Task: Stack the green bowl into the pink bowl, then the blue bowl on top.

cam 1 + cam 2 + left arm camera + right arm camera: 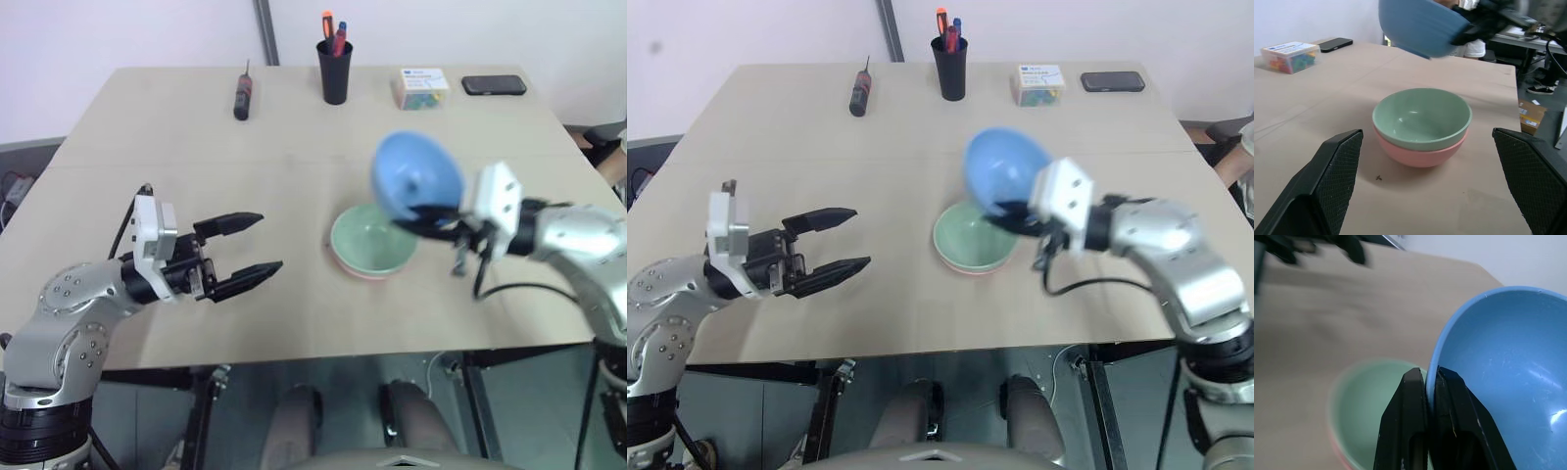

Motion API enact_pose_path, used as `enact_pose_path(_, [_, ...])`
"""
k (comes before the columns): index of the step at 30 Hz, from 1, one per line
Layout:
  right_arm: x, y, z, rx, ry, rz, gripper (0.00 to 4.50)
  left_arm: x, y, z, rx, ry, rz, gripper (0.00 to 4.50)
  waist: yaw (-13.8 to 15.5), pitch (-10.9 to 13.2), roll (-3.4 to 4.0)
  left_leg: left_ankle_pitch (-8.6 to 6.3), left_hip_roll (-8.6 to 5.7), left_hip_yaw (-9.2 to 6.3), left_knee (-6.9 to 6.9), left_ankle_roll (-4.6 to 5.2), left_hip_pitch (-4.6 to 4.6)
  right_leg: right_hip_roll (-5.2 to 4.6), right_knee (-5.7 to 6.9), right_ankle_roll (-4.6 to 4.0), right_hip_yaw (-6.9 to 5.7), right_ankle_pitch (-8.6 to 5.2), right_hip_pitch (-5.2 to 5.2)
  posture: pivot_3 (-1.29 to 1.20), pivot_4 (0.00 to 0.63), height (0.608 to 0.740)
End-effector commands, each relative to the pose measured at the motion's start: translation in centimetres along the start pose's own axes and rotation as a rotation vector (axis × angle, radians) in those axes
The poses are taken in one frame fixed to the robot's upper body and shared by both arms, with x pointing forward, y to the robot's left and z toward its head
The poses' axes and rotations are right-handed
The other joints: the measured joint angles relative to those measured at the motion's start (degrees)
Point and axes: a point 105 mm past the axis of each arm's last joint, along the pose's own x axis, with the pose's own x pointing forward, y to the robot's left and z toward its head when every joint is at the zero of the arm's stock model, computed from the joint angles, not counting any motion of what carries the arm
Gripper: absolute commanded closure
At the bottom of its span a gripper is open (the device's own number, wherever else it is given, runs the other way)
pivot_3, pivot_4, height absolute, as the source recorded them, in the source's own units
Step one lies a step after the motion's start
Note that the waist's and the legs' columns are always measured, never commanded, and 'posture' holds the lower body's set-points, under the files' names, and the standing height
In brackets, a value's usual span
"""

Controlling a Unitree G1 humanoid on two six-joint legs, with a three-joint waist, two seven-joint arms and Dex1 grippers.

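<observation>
Above the green bowl (372,240) nested in the pink bowl (1420,154), right fingers (1413,431) pinch the light, stiff, slippery blue bowl (416,176) at its rim; left fingers (240,223) spread, idle.

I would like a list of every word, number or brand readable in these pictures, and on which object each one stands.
No text can be read.
Small clear box of coloured pieces: its white and blue lid label bears print, too small to read.
Black phone: no visible marking.
Black pen cup, screwdriver, and the three bowls: plain, no lettering.
</observation>
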Motion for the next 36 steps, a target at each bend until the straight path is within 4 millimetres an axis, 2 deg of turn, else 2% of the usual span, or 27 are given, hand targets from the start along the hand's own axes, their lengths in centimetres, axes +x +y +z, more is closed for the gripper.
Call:
enact_pose_path(1, [1.3, 0.7, -0.4, 0.018, 0.011, 0.038, 4.42, 0.1, 0.0, 0.5, 0.049, -0.011, -0.007, 0.0, 0.13, 0.01, 0.0, 0.0, -0.02, 0.02, 0.01, 0.0, -0.02, -0.02, -0.01, 0.0, 0.02, 0.0, -0.01, 0.0, 0.15, 0.74])
enact_pose_path(2, [1.6, 0.8, -0.6, 0.029, 0.007, 0.046, 4.42, 0.1, 0.1, 0.5, 0.051, -0.012, -0.007, 0.0, 0.16, 0.0, 0.0, 0.0, -0.03, 0.01, 0.03, 0.0, -0.06, -0.03, -0.03, 0.0, 0.0, 0.0, -0.01, 0.0, 0.15, 0.74])
enact_pose_path(5, [2.3, 0.5, -2.6, 0.026, 0.07, 0.043, 3.48, 0.1, 0.0, 0.6, 0.062, -0.009, -0.007, 0.0, 0.16, 0.0, 0.0, 0.0, -0.04, 0.0, 0.04, 0.0, -0.09, -0.05, -0.06, 0.0, 0.0, 0.0, -0.01, 0.0, 0.15, 0.74])
enact_pose_path(7, [2.1, 0.2, -3.4, 0.019, 0.097, 0.031, 2.59, 0.1, -0.1, 0.6, 0.062, -0.008, -0.007, 0.0, 0.21, 0.01, 0.0, 0.0, -0.04, -0.01, 0.04, 0.0, -0.1, -0.05, -0.07, 0.0, -0.04, 0.0, -0.02, 0.0, 0.15, 0.74])
enact_pose_path(9, [1.6, -0.4, -3.5, 0.004, 0.111, 0.005, 2.22, 0.0, -0.2, 0.7, 0.061, -0.008, -0.003, 0.0, 0.2, 0.01, 0.0, 0.0, -0.04, -0.01, 0.04, 0.0, -0.11, -0.05, -0.07, 0.0, -0.05, 0.0, -0.02, 0.0, 0.15, 0.74])
enact_pose_path(10, [1.4, -0.5, -3.5, -0.003, 0.115, -0.006, 1.72, 0.0, -0.2, 0.7, 0.061, -0.008, -0.002, 0.0, 0.18, 0.01, 0.0, 0.0, -0.04, -0.01, 0.04, 0.0, -0.11, -0.05, -0.06, 0.0, -0.04, 0.0, -0.03, 0.0, 0.15, 0.74])
enact_pose_path(13, [0.5, -1.5, -2.9, -0.031, 0.093, -0.085, 0.69, 0.2, -0.3, 0.4, 0.063, 0.006, 0.027, 0.0, 0.16, 0.01, 0.0, 0.0, -0.03, -0.03, 0.04, 0.0, -0.1, -0.05, -0.06, 0.0, -0.04, 0.0, -0.02, 0.0, 0.15, 0.74])
enact_pose_path(14, [0.0, -1.6, -2.5, -0.038, 0.082, -0.107, 0.54, 0.2, -0.3, 0.3, 0.073, 0.017, 0.043, 0.0, 0.17, 0.01, 0.0, 0.0, -0.03, -0.05, 0.04, 0.0, -0.11, -0.04, -0.06, 0.0, -0.05, 0.0, -0.02, 0.0, 0.15, 0.74])
enact_pose_path(16, [-1.0, -1.8, -2.0, -0.045, 0.06, -0.147, 0.54, 0.3, -0.2, 0.1, 0.066, 0.029, 0.064, 0.0, 0.27, 0.01, 0.0, 0.0, -0.03, -0.04, 0.04, 0.0, -0.11, -0.04, -0.06, 0.0, -0.05, 0.0, -0.02, 0.0, 0.15, 0.74])
enact_pose_path(19, [-4.2, -1.7, -1.2, 0.073, -0.004, -0.244, 0.54, 0.1, -0.1, -0.3, 0.083, 0.046, 0.106, 0.0, 0.53, 0.01, -0.01, 0.0, -0.03, -0.09, 0.04, 0.0, -0.14, -0.05, -0.07, 0.0, -0.08, 0.0, -0.02, 0.0, 0.15, 0.74])
enact_pose_path(24, [-9.1, -0.7, -2.7, 0.196, 0.098, -0.279, 0.54, -0.8, -0.3, -1.3, 0.037, 0.102, 0.133, 0.0, 1.32, 0.0, -0.03, -0.01, -0.05, -0.04, 0.02, 0.01, -0.12, -0.08, -0.14, 0.0, -0.06, 0.0, 0.02, 0.0, 0.15, 0.74])
enact_pose_path(26, [-12.9, -0.5, -3.7, 0.254, 0.16, -0.35, 0.04, -1.7, -0.5, -0.9, 0.022, 0.115, 0.14, 0.0, 1.41, 0.0, -0.02, -0.01, -0.04, 0.0, 0.02, 0.01, -0.09, -0.06, -0.12, 0.0, -0.08, -0.01, 0.04, 0.0, 0.15, 0.74])
enact_pose_path(28, [-15.0, 0.0, -4.0, 0.276, 0.21, -0.375, 0.02, -2.4, -0.6, -0.7, 0.011, 0.134, 0.145, 0.0, 1.55, 0.0, -0.03, -0.01, -0.04, 0.1, 0.02, 0.01, -0.11, -0.05, -0.16, -0.01, -0.23, -0.02, 0.09, 0.0, 0.15, 0.74])
enact_pose_path(31, [-16.0, 0.3, -3.8, 0.274, 0.211, -0.394, 0.02, -2.7, -0.9, -0.5, 0.013, 0.159, 0.126, 0.0, 1.24, -0.02, -0.02, -0.01, -0.03, 0.21, 0.02, 0.01, -0.04, -0.05, -0.15, 0.0, -0.16, -0.02, 0.09, 0.0, 0.15, 0.74])
enact_pose_path(36, [-15.9, 0.5, -3.9, 0.275, 0.218, -0.376, 0.02, -2.8, -1.2, -0.5, -0.004, 0.205, 0.081, 0.0, 1.06, -0.03, -0.03, 0.0, 0.06, 0.45, 0.03, 0.01, 0.14, 0.07, -0.07, 0.01, 0.11, -0.03, 0.1, 0.0, 0.15, 0.74])
